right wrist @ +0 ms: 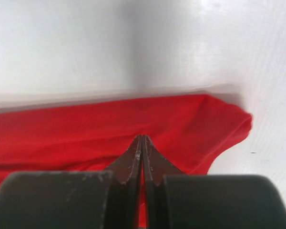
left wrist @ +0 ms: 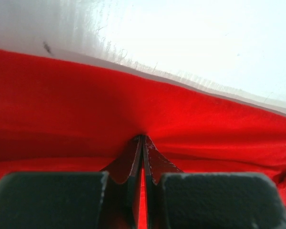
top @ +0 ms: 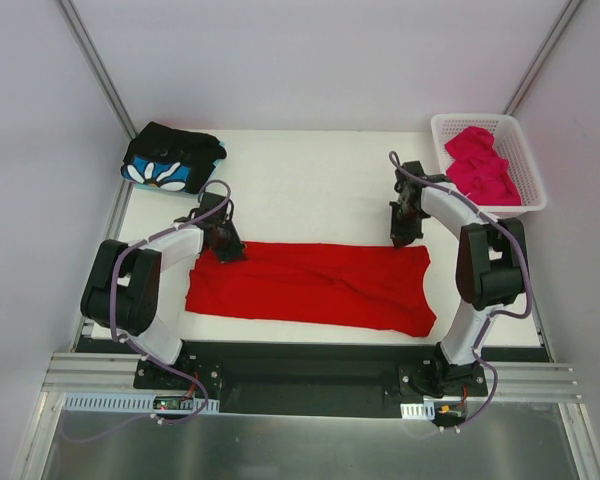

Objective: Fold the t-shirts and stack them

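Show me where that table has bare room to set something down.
Bare: the far table strip between the flowered black shirt and the basket, behind the red shirt; also a thin strip before it. Crowded: the middle, covered by that shirt.

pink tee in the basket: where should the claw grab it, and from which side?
Probably pinch a raised fold on top of the magenta-pink t-shirt, coming straight down from above. It lies crumpled in the white lattice basket, whose walls block a side approach. The right claw is nearest, but it is shut on the red t-shirt.
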`<state>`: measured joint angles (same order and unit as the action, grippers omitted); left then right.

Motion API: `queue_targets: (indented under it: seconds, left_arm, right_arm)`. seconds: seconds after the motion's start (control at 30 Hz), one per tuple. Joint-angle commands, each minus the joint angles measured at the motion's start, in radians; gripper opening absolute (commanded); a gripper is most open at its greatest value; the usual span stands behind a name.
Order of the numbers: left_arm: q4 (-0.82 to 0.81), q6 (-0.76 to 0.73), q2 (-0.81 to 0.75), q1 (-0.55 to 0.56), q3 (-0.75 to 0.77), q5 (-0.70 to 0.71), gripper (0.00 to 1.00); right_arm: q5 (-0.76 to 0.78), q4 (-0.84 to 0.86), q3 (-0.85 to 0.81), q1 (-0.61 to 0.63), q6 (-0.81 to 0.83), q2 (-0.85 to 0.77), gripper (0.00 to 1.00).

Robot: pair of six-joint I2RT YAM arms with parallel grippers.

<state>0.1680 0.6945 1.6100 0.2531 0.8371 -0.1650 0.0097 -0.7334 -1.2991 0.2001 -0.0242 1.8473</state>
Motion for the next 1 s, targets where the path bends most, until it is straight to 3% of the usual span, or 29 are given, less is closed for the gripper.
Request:
queue_targets:
  seconds: [0.0,0.13,0.5,0.67,0.97]
  left_arm:
    - [0.08,-0.024,-0.077,-0.012,0.017,0.024,0.02]
    - [0.103,-0.029,-0.133,-0.012,0.02,0.019,0.02]
    - [0.11,-0.046,-0.167,-0.008,-0.01,0.036,0.02]
    - [0.11,-0.044,-0.15,-0.009,-0.013,0.076,0.02]
    - [0.084,-0.041,-0.093,-0.126,-0.023,0.07,0.02]
  right_arm:
    - [-0.066,-0.106,-0.106,0.09,0.007,-0.103,0.04]
    - [-0.088,-0.116,-0.095,0.117,-0.003,-0.141,0.06]
    - [-0.088,-0.04,0.17,0.113,-0.01,-0.272,0.13]
    - [-0.088,-0.052,0.162,0.113,-0.002,-0.272,0.13]
    - [-0.083,-0.072,0.198,0.114,0.012,-0.326,0.14]
